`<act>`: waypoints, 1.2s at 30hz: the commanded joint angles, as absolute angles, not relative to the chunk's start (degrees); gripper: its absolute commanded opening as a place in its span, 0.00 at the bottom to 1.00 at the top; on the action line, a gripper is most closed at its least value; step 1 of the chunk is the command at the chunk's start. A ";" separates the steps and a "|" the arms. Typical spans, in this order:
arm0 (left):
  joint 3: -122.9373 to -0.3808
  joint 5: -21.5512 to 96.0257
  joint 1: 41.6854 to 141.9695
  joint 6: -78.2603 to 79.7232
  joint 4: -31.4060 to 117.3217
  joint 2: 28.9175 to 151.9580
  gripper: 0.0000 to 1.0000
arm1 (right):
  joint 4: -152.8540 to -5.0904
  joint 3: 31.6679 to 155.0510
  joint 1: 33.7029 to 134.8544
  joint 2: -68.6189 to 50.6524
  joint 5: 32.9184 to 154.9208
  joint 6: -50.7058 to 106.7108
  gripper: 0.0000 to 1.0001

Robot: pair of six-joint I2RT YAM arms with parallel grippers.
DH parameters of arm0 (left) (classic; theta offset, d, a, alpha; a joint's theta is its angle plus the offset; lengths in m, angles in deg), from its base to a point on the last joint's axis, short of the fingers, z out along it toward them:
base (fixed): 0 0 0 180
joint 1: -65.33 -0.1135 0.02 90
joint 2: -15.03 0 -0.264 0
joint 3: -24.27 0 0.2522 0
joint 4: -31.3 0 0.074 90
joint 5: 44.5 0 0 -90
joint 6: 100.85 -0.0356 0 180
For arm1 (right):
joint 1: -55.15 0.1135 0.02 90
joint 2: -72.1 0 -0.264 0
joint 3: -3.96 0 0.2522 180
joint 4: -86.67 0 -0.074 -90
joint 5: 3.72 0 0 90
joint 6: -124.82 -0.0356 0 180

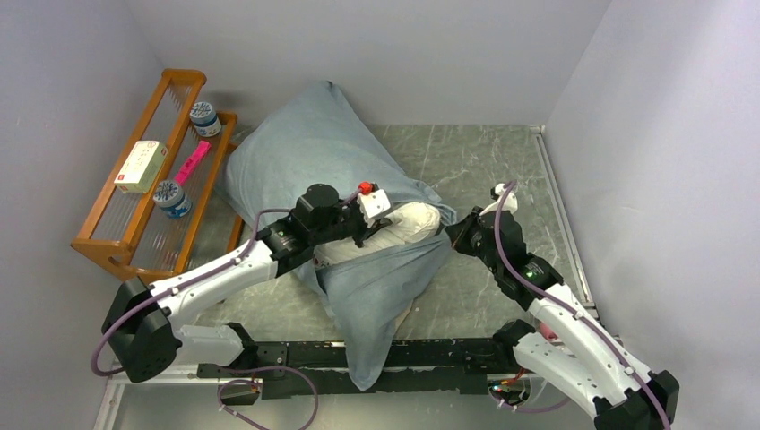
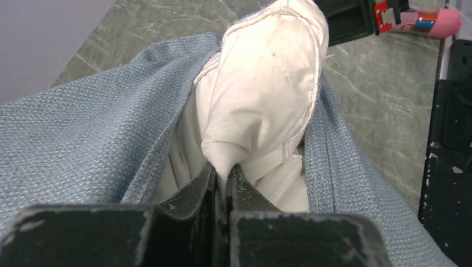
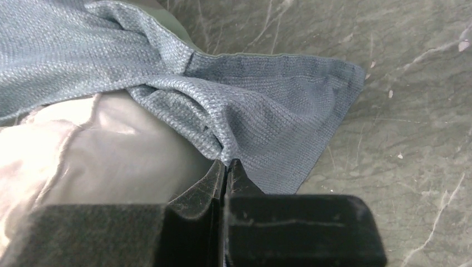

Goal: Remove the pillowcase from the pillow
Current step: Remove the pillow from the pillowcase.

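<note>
While the pillowcase [image 1: 314,152] lies across the middle of the table [image 1: 502,170] with its plain grey-blue side up, most of the pillow [image 1: 408,224] is inside it. The bulging closed end points toward the back left corner. The slack open end trails toward the arms and hangs over the black rail [image 1: 430,358] at the near edge.

About halfway along the cloth, on its right side, the opening gapes and a rounded white corner of the pillow pokes out. The left wrist view shows this corner with its stitched seam rising between two walls of blue cloth.

The left gripper [image 2: 222,178] is clamped on a fold of the white pillow fabric just below that corner. Its dark jaws are nearly together, with the cloth pinched between them. From above, that arm reaches over the pillowcase from the left.

The right gripper [image 3: 227,169] is squeezed tight on the edge of the pillowcase beside the opening. Gathered blue weave fans out from its tips, with the pale pillow just to the left of it. A loose flap of the hem hangs above the table past the jaws.

The table has a grey-green marbled top. At its left edge, touching the fat end of the pillowcase, a slanted wooden rack [image 1: 99,242] holds two blue-labelled jars [image 1: 204,118], a white box [image 1: 142,166] and a pink packet [image 1: 193,161].
</note>
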State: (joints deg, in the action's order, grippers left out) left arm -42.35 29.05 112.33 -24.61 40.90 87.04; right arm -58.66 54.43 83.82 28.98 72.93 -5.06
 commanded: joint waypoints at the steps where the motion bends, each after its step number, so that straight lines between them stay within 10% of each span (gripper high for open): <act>1: -42.13 32.76 107.92 -21.20 46.92 82.47 0.05 | -57.50 54.24 79.50 28.37 61.53 3.99 0.00; 10: -52.01 30.34 107.91 -17.29 45.50 89.93 0.05 | -64.31 50.12 79.52 31.41 81.25 11.05 0.02; 24: -68.27 27.44 108.71 -17.35 49.80 102.71 0.05 | -61.56 55.34 79.51 40.19 92.62 29.30 0.80; 36: -72.77 30.80 112.02 -20.28 55.55 104.41 0.05 | -55.89 63.17 79.64 37.05 122.22 49.81 0.85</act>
